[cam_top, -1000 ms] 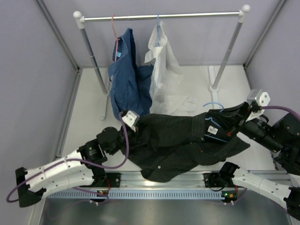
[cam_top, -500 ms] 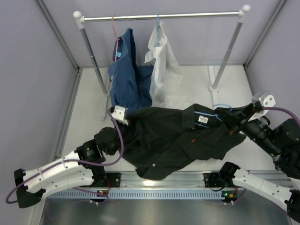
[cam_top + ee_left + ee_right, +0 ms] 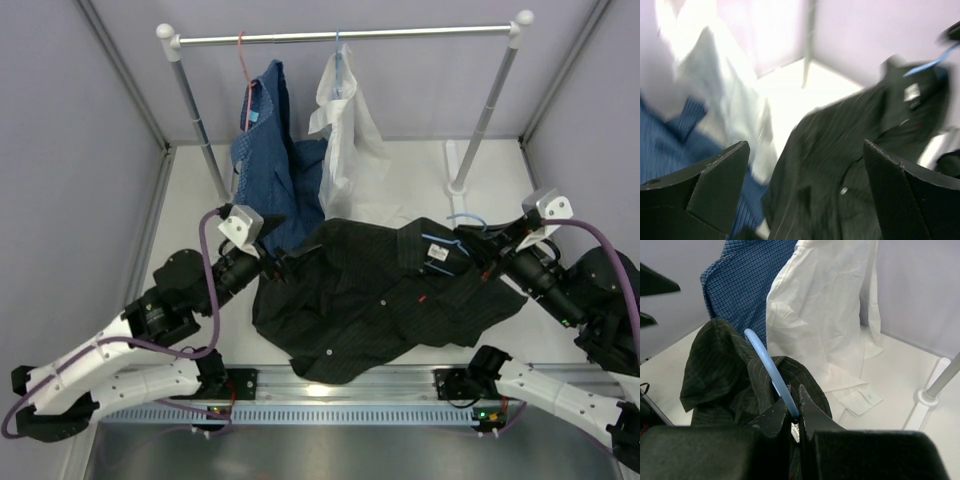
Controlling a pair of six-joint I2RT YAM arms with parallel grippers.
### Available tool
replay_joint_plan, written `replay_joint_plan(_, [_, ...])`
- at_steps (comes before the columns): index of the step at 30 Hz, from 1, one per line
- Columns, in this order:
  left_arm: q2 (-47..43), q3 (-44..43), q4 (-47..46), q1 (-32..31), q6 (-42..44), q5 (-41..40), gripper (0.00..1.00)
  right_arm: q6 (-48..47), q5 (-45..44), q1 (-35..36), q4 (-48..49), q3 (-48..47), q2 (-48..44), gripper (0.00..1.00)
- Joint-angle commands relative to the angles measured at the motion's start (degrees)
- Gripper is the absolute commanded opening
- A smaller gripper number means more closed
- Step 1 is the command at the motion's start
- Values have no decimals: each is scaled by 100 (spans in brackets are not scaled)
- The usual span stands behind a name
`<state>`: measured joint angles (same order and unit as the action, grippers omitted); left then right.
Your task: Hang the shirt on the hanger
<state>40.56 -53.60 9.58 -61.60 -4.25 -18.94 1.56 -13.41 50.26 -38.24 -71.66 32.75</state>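
Enclosure: pale lilac-grey panel walls on the left, right and far sides, with metal frame strips in the far corners; white floor, evenly lit, soft shadows. At the far end, a clothes rail: silver bar on two white uprights. A blue checked shirt on a red-orange hanger and a white shirt hang side by side.

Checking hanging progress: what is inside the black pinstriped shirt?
In the black pinstriped shirt sits a thin light-blue wire hanger. Only its hook and a short stretch show at the collar; cloth covers the rest.
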Motion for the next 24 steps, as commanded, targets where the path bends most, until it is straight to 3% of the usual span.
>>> replay_joint_plan(1, [486,-1007,157,-1,573,1504,98,-112,293,63,308,29,73,0])
replay_joint_plan(2, [732,-1238,262,-1,757,2229,98,-104,478,63,282,3,117,0])
replay_joint_plan(6, [2155,-2407,1044,-1,1338,3595,98,-314,1129,63,133,-6,144,0])
replay_joint_plan(8, [2947,-3003,1440,-1,1409,3660,98,-402,1270,63,97,46,82,0])
replay_joint_plan(11, [3581,-3331,1547,341,1270,4711,98,-639,1744,63,97,125,-84,0])
replay_joint_plan(12, [3704,-3480,1529,681,1173,5202,98,-666,1771,63,106,134,-120,0])
replay_joint_plan(13, [3827,-3534,1477,841,1068,6304,98,-666,1737,54,97,143,-163,0])
replay_joint_plan(16, [4179,-3605,1169,1080,698,7655,98,-675,1657,63,89,187,-147,0])
replay_joint_plan(22, [4321,-3193,581,1089,260,7880,95,-675,1508,63,115,284,64,0])
replay_joint_plan(24, [4286,-3069,335,1089,170,7766,89,-675,1412,72,132,293,117,0])
